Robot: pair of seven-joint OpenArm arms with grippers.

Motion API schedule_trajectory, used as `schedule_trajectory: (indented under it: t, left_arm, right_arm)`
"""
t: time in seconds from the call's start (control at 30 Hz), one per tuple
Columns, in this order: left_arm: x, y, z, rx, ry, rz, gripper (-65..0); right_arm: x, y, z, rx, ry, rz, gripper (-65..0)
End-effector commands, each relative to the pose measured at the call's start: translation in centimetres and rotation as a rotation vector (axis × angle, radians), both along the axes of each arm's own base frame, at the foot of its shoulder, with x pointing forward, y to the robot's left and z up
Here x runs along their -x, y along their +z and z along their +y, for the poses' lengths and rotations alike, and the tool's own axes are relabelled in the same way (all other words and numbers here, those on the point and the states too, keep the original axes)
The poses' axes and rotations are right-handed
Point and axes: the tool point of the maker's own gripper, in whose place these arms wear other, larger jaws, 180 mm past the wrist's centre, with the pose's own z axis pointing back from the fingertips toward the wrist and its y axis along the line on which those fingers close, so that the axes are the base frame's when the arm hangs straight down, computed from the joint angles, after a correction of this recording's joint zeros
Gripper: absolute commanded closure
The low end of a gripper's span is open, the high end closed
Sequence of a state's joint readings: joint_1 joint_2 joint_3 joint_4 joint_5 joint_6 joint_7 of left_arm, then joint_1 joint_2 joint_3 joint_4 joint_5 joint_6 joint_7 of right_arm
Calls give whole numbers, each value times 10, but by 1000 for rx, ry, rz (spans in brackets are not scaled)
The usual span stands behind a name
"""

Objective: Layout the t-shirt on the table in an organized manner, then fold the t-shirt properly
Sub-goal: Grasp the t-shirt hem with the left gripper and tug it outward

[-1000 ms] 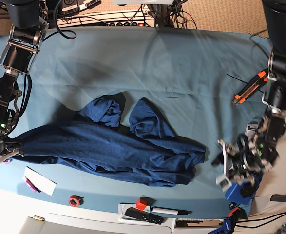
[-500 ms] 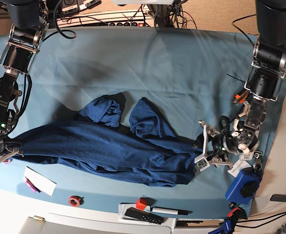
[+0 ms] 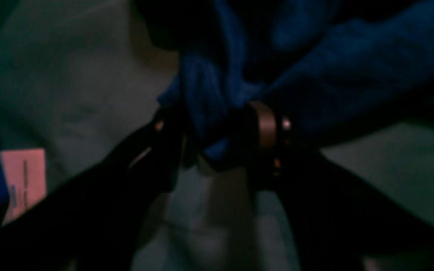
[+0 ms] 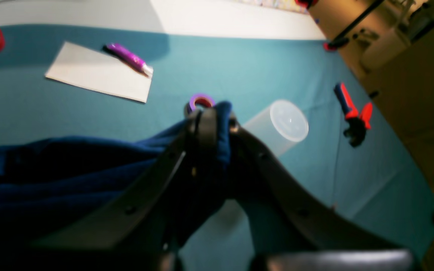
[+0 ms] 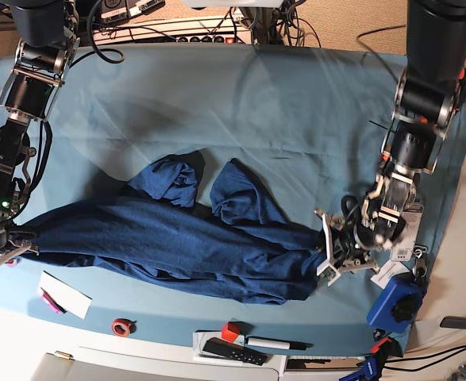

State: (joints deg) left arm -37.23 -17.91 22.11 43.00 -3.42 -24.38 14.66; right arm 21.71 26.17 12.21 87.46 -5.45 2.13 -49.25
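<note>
The dark navy t-shirt (image 5: 177, 238) lies crumpled and stretched sideways across the front half of the teal table (image 5: 296, 103). My left gripper (image 5: 328, 248) is at the shirt's right end. In the left wrist view its jaws (image 3: 217, 139) are closing around a bunched fold of blue fabric (image 3: 333, 75). My right gripper (image 5: 2, 246) holds the shirt's left end. The right wrist view shows it (image 4: 211, 120) shut on a fold of the navy cloth (image 4: 51, 169), well above the table.
A white card (image 5: 64, 294), a red tape ring (image 5: 121, 326), a remote and a marker (image 5: 274, 344) lie along the front edge. A blue object (image 5: 397, 305) sits at the front right. A clear cup (image 4: 281, 126), pliers (image 4: 350, 113) and a purple tube (image 4: 128, 59) show in the right wrist view.
My left arm has come down at the shirt's right end, and its jaws have narrowed onto the fabric. The right arm and the shirt's left end have not moved.
</note>
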Motion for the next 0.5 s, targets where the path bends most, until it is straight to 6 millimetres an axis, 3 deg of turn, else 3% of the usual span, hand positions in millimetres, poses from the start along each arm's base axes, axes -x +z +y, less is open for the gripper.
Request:
schedule_trajectory:
  t: [0.0,0.17,0.33,0.47]
  left_arm:
    - [-16,20,-3,12,0,-53,-181]
    - [-34,50,-11,64,3,-109,-61]
    - [-48,76,-15,80,-22,-147,-11]
    - [-42,76,-23,80,-86,-110,0]
  right_arm:
    - [-3,28,-7,45,-5,-67,0]
    - [-3,28,-7,45,-5,-67,0]
    - [-3,28,-7,45,-5,-66,0]
    - [-3,28,-7,45,-5,-66,0]
